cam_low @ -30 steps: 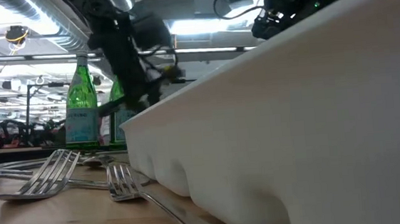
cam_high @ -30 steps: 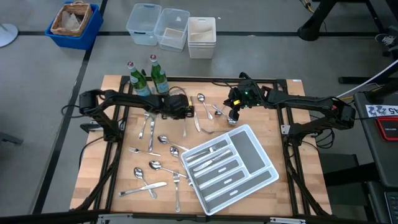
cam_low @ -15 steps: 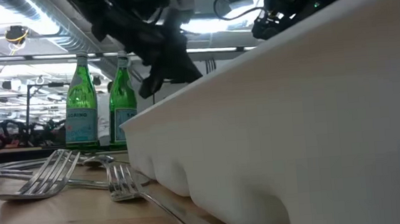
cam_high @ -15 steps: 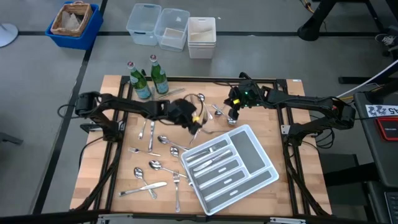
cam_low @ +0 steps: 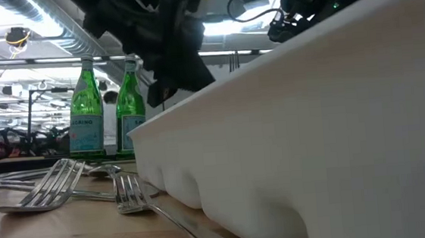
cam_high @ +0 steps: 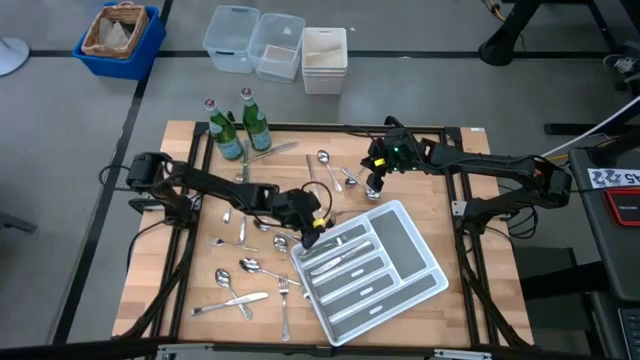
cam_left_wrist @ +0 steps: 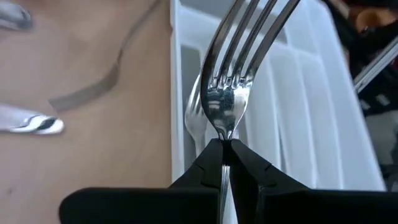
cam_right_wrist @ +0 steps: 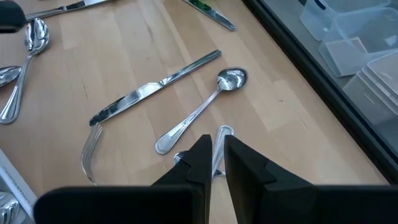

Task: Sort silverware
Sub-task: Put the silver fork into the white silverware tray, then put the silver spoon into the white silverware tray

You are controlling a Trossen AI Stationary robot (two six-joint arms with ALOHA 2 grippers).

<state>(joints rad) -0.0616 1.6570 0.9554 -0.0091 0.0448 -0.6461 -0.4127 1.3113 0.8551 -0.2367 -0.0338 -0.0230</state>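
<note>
The white divided tray (cam_high: 400, 235) lies at the table's near right, with a few pieces in its slots. My left gripper (cam_high: 318, 228) hangs over the tray's left corner, shut on a silver fork (cam_left_wrist: 231, 93) whose tines point out over the tray's compartments (cam_left_wrist: 292, 118). My right gripper (cam_high: 377, 190) waits at the far side of the tray, slightly open and empty. Loose forks, spoons and knives (cam_high: 248, 266) lie flat on the wood to the left of the tray. My left gripper pinches the fork's neck (cam_left_wrist: 223, 129), just behind the tines, between its two fingertips (cam_left_wrist: 208, 155). The fingers slant down and run along the fork, which sticks out ahead of them, lifted clear above the tray. My right gripper has nothing between its two fingers; a slim silver piece lies beyond them, and its rounded end (cam_right_wrist: 224, 131) shows past the fingertips. The fingers hide the rest, so I cannot tell which kind of piece it is. It lies on the table.
Two green bottles (cam_high: 226, 131) stand at the table's far left. A knife (cam_right_wrist: 155, 84) and a spoon (cam_right_wrist: 202, 111) lie ahead of my right gripper. Clear bins (cam_high: 258, 42) and a blue basket (cam_high: 118, 36) sit on the floor beyond the table.
My left gripper has carried the fork from near the bottles toward the near edge and a little right, to the tray's left corner, rolling its wrist on the way. It has stayed shut on the fork.
</note>
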